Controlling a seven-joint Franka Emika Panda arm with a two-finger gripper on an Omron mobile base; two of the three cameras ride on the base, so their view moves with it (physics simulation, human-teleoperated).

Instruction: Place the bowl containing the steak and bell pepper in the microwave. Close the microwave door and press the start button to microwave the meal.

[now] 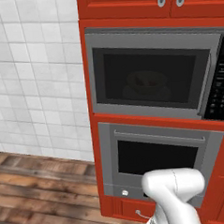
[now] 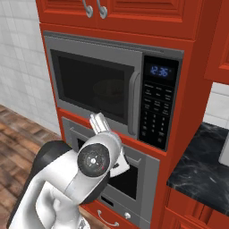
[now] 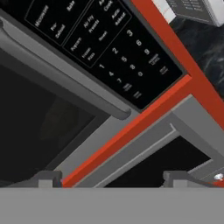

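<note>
Hovering close to the cabinet front, the gripper [image 3: 113, 177] has its 2 fingers spread apart with nothing between them, pointed at the red strip between the microwave [image 2: 112, 89] and the oven [image 1: 157, 165] below it. The microwave door [image 1: 147, 74] is shut, and the bowl [image 1: 146, 86] shows dimly through its glass. Right of the handle [image 3: 65, 72] sits the keypad [image 3: 109, 48].

Both base views face the microwave [image 1: 149, 74] from either side, hand view close on its keypad [image 3: 109, 48]
</note>
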